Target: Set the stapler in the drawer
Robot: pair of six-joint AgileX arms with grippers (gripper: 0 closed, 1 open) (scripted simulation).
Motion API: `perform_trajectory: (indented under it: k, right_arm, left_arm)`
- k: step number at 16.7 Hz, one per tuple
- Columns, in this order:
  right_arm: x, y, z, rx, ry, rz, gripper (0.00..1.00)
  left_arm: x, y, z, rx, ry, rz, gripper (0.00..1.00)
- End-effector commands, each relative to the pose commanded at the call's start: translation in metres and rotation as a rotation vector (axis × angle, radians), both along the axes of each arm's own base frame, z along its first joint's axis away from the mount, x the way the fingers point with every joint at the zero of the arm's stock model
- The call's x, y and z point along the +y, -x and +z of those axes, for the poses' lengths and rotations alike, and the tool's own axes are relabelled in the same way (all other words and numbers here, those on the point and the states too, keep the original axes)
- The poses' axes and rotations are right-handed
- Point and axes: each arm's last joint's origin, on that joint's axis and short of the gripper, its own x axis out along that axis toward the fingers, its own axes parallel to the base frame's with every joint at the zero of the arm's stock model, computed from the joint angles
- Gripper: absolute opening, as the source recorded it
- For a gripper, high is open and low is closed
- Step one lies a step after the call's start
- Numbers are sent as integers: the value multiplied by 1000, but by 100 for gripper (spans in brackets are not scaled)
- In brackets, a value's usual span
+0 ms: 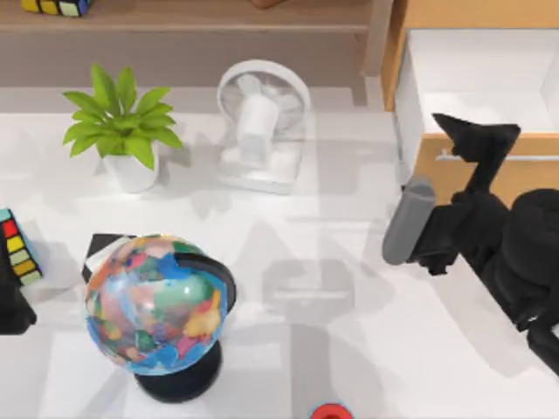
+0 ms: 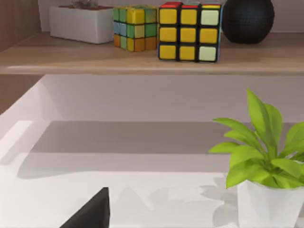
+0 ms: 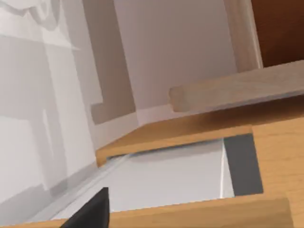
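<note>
The drawer (image 1: 489, 166) stands pulled out at the back right, with a tan front and white inside walls (image 1: 476, 78). A short piece of its silver handle (image 1: 448, 157) shows beside my right gripper (image 1: 476, 138), which hovers over the drawer's front edge. In the right wrist view the drawer's tan front (image 3: 199, 211) and pale inside (image 3: 166, 175) lie close below. The stapler is partly hidden behind the globe. My left arm (image 1: 13, 310) is parked at the table's left edge, and my left gripper (image 2: 90, 216) faces the shelf.
A white desk fan (image 1: 262, 122) and a potted plant (image 1: 122, 131) stand at the back. The globe (image 1: 157, 301) sits front left, with a colour cube (image 1: 17, 249) at the left edge. The brown shelf (image 2: 142, 59) carries two cubes. A red object (image 1: 330, 412) peeks in at the front edge.
</note>
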Motion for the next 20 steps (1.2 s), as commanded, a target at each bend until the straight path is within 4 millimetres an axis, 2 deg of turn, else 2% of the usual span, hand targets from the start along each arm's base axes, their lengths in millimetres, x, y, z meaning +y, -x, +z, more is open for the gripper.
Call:
perform_trajectory:
  k: [4,9,16,20]
  right_arm:
    - [-36,20,-17,-120,133,-143,100]
    - [-67,27,-23,-178,229,-309,100]
    - [-68,26,-25,-178,235,-318,100]
    - [-69,9,-24,-181,235,-322,100]
  left_arm:
    - [0,0,0,0,0,0,100]
    - [0,0,0,0,0,0,100]
    - [0,0,0,0,0,0,100]
    - [0,0,0,0,0,0,100]
